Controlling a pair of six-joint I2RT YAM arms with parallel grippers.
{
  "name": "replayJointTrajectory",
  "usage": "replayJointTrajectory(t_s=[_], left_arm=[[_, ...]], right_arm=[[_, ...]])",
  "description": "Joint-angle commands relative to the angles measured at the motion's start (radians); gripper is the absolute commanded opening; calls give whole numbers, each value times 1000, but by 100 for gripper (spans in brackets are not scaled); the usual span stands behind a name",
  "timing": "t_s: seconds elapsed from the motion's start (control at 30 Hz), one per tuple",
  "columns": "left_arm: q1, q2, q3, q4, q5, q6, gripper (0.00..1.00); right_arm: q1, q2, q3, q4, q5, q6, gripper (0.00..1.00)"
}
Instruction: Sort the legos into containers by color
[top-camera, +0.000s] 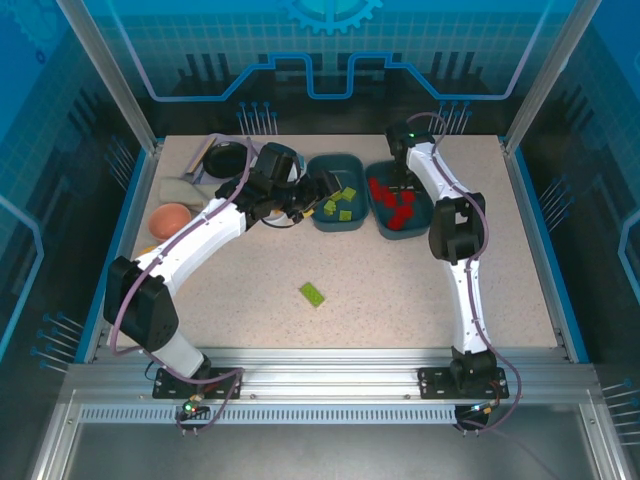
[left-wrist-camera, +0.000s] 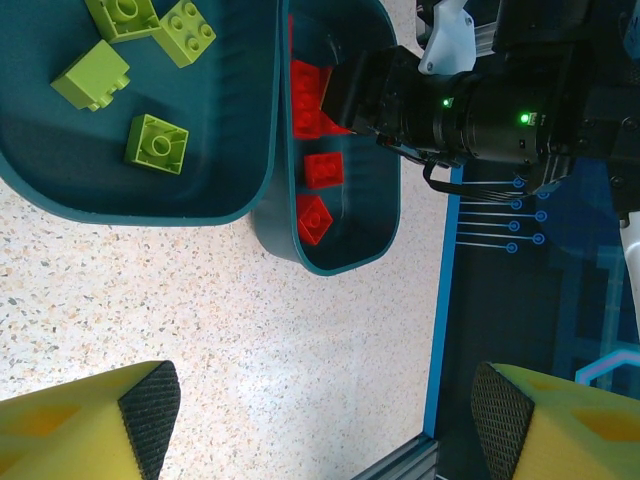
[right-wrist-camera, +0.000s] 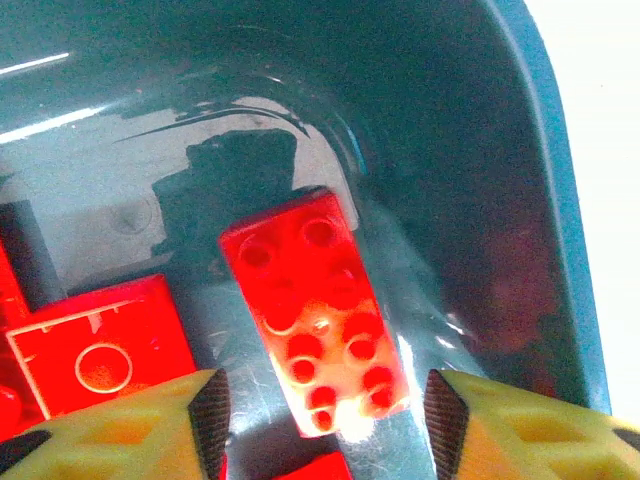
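Two dark teal containers stand side by side at the back. One teal tub (top-camera: 336, 230) (left-wrist-camera: 230, 150) holds green legos (left-wrist-camera: 157, 143). The other teal tub (top-camera: 400, 238) (left-wrist-camera: 385, 200) (right-wrist-camera: 450, 150) holds red legos (left-wrist-camera: 322, 170). My right gripper (top-camera: 402, 185) (right-wrist-camera: 320, 410) hangs open inside the red tub. A long red brick (right-wrist-camera: 315, 300) lies on the tub floor between its fingers, with a gap on each side. My left gripper (top-camera: 325, 188) (left-wrist-camera: 325, 410) is open and empty beside the green tub. One green lego (top-camera: 312, 294) lies alone on the table.
A round black pan (top-camera: 228, 157), a whitish tub (top-camera: 180, 187) and a pink cup (top-camera: 172, 217) sit at the back left, behind my left arm. The blue table edge (left-wrist-camera: 445, 300) runs close to the red tub.
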Motion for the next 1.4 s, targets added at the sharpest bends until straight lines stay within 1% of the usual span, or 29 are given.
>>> replayJointTrajectory(t_s=[0.0, 0.13, 0.23, 0.3, 0.43, 0.5, 0.57, 0.6, 0.67, 0.77, 0.93, 1.13, 1.3, 1.37], left_arm=[[-4, -16, 20, -23, 11, 31, 81], [-5, -35, 13, -47, -1, 39, 81], [-5, -78, -14, -99, -37, 50, 81], [-5, -131, -57, -153, -83, 56, 81], [-5, -290, -203, -238, -189, 49, 81], [-4, -391, -281, -287, -235, 36, 81], [-3, -486, -356, -336, -271, 22, 81], [-4, -538, -387, -365, -291, 14, 81], [-3, -628, -440, -416, -317, -4, 81], [-3, -739, -495, -479, -328, -33, 81], [-4, -848, -537, -542, -327, -67, 81], [-4, -890, -542, -564, -328, -75, 81], [-5, -901, -552, -557, -326, -81, 81], [-5, -901, -557, -548, -322, -83, 81]], right_arm=[[-2, -53, -6, -13, -19, -12, 60], [31, -157, -58, 24, -16, -38, 59], [82, -303, -184, 101, -44, -46, 59], [143, -408, -319, 158, -67, -55, 59], [332, -591, -632, 289, -131, -67, 65], [441, -659, -761, 330, -164, -58, 69], [544, -700, -851, 355, -184, -53, 74], [598, -709, -888, 364, -199, -51, 76], [673, -700, -927, 369, -214, -43, 79], [749, -657, -950, 376, -223, -39, 83], [767, -555, -937, 377, -219, -29, 82], [767, -467, -881, 365, -219, -46, 70], [767, -431, -859, 349, -210, -30, 60], [767, -420, -861, 347, -208, -23, 51]])
